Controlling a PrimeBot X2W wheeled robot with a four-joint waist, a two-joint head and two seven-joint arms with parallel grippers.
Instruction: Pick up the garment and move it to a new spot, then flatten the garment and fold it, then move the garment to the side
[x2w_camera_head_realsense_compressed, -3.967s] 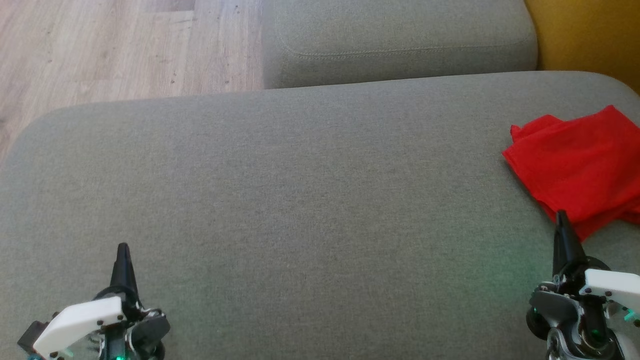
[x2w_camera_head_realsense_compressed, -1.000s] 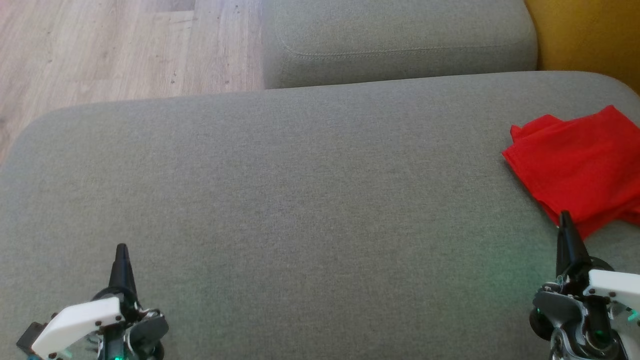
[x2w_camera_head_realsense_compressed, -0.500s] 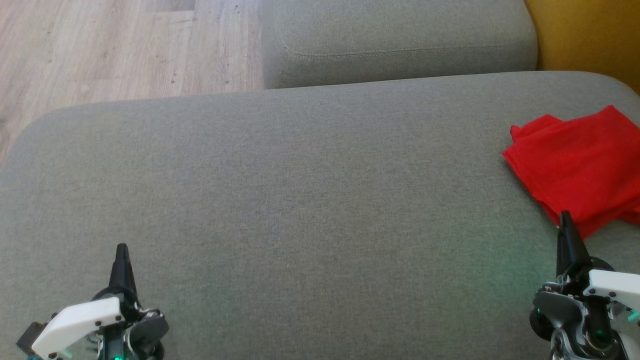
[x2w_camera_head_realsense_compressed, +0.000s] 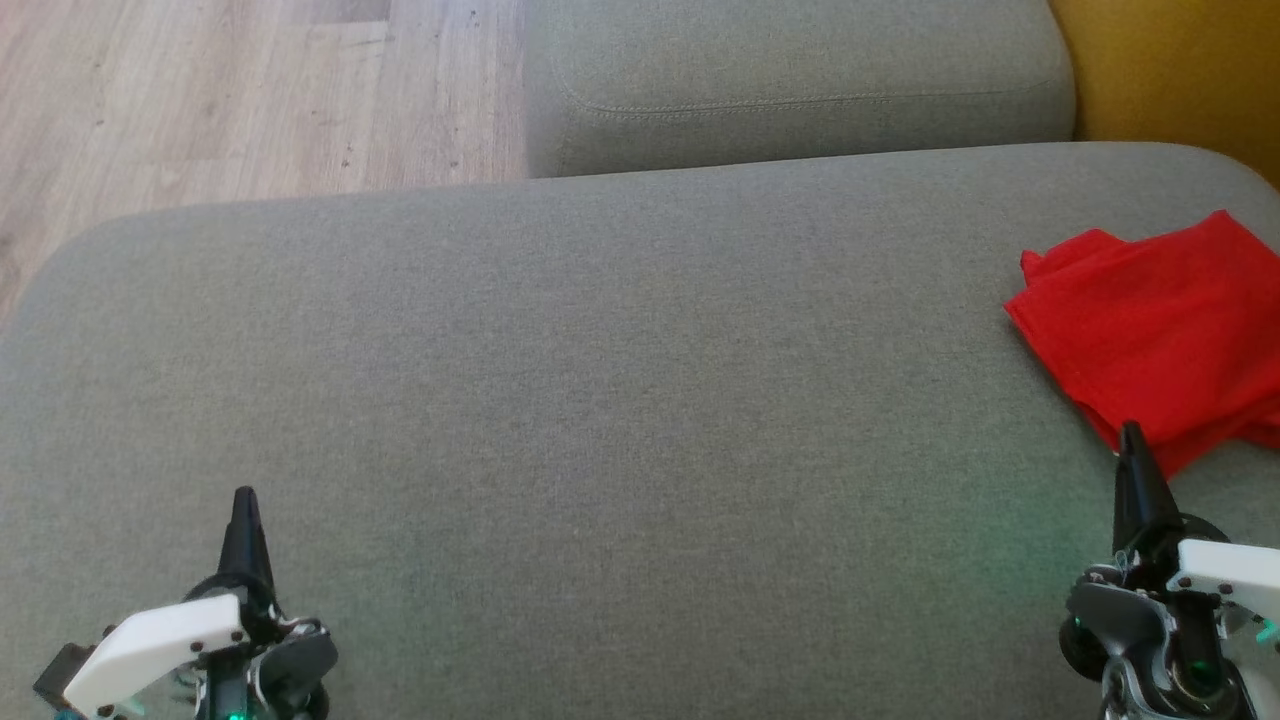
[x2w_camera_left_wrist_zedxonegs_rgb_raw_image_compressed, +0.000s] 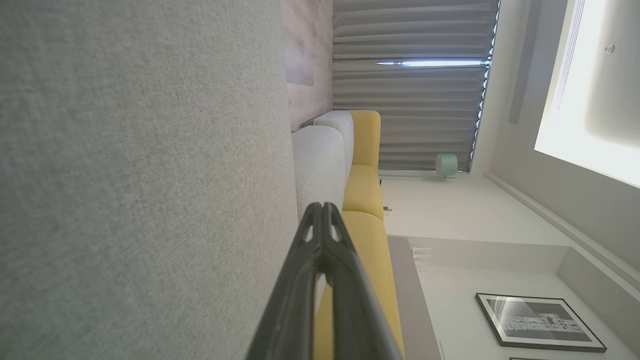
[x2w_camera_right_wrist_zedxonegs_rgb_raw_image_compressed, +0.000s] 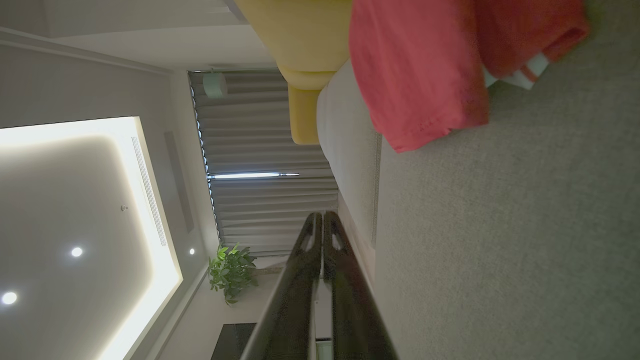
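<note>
Head view: left claw (x2w_camera_head_realsense_compressed: 243, 495) and right claw (x2w_camera_head_realsense_compressed: 1130, 430) clenched empty; garment (x2w_camera_head_realsense_compressed: 1150, 330) near the right.

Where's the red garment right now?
In the head view, the red garment lies at the grey sofa cushion's right edge, just ahead of the shut right gripper.

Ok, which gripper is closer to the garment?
The right gripper: its shut tip sits at the near edge of the garment, while the left gripper is far across the cushion.
</note>
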